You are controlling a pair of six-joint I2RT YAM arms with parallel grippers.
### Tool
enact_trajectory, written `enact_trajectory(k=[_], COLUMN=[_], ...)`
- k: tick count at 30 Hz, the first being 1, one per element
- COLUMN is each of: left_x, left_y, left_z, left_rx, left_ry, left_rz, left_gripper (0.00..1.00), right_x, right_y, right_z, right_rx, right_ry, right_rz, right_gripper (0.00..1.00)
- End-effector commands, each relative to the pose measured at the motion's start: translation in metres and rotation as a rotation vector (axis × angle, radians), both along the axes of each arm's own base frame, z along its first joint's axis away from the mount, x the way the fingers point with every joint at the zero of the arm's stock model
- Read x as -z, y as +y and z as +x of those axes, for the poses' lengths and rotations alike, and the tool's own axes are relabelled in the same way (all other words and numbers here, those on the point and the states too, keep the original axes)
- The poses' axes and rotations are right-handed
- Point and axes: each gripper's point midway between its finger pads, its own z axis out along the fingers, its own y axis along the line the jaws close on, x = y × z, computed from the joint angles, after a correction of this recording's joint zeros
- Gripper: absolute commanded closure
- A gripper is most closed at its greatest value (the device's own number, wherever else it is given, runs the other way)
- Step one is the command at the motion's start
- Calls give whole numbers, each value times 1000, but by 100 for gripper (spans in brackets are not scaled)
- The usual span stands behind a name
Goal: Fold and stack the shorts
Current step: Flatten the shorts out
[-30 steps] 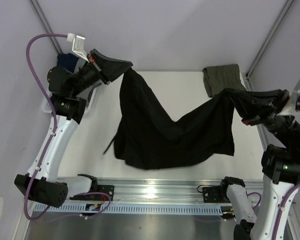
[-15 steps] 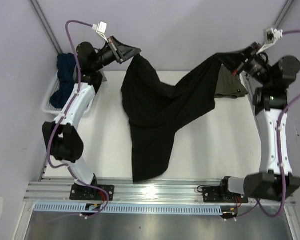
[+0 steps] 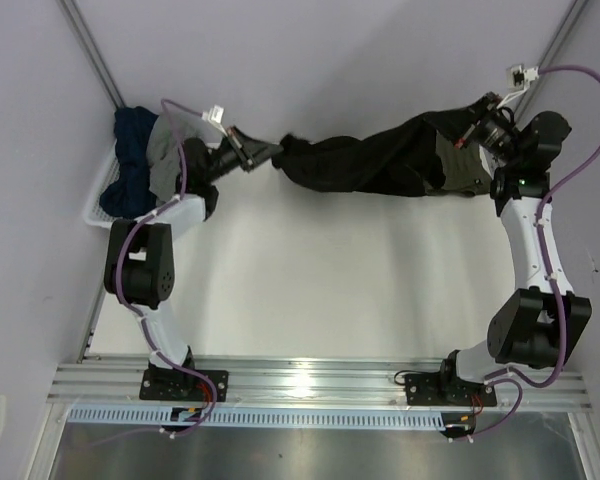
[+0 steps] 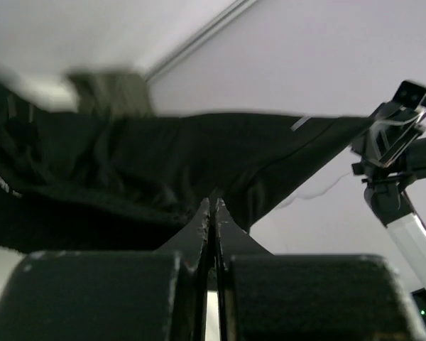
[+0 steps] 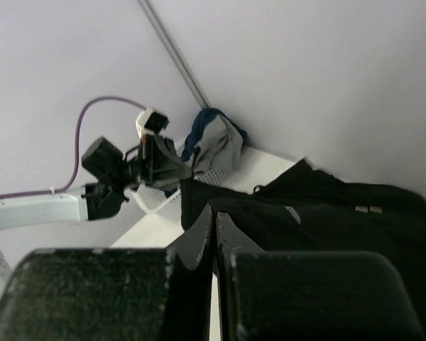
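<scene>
We are gripping the black shorts (image 3: 365, 165) at both ends, stretching them across the upper part of the overhead frame. Our left gripper (image 3: 276, 151), left of centre near the top, is clamping the left end of the cloth. In the left wrist view its fingers (image 4: 199, 231) are pressing together with dark fabric pinched at their tips. Our right gripper (image 3: 460, 120), in the upper right, is clamping the other end, and in the right wrist view its fingers (image 5: 201, 233) are meeting on the cloth in the same way.

Between the two grippers the black pair is hanging in a bunched, sagging band over the far part of the white table (image 3: 330, 290). We cannot tell whether its lowest folds are touching the surface. The olive-green shorts (image 3: 462, 172) are lying in the upper right, partly covered by the black pair. A white basket (image 3: 93, 208) is sitting at the upper left, holding dark blue cloth (image 3: 135, 135) and grey cloth (image 3: 165, 150).
</scene>
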Motion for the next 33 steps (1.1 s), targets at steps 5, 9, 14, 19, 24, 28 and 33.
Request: enact_trajectory(k=[5, 9, 14, 19, 24, 28, 33], left_x=[37, 43, -6, -87, -159, -197, -216], left_y=[15, 18, 17, 20, 26, 32, 34], left_z=[-39, -55, -66, -100, -156, -190, -201], left_rx=[-64, -68, -62, -84, -103, -121, -134], left_ry=[-63, -55, -132, -260, -383, -466, -496], left_rz=[-12, -5, -15, 16, 38, 41, 38], left_gripper=[100, 100, 100, 100, 100, 100, 100], right_x=[35, 44, 26, -36, -90, -121, -143], right_y=[5, 7, 9, 15, 24, 29, 31], right_z=[-31, -53, -64, -112, -175, -217, -232], right_rx=[-27, 2, 4, 13, 22, 34, 41], right_ry=[22, 34, 15, -125, -267, -349, -391], right_rz=[-5, -25, -16, -43, -62, -69, -74], right_gripper=[100, 100, 100, 100, 100, 100, 100])
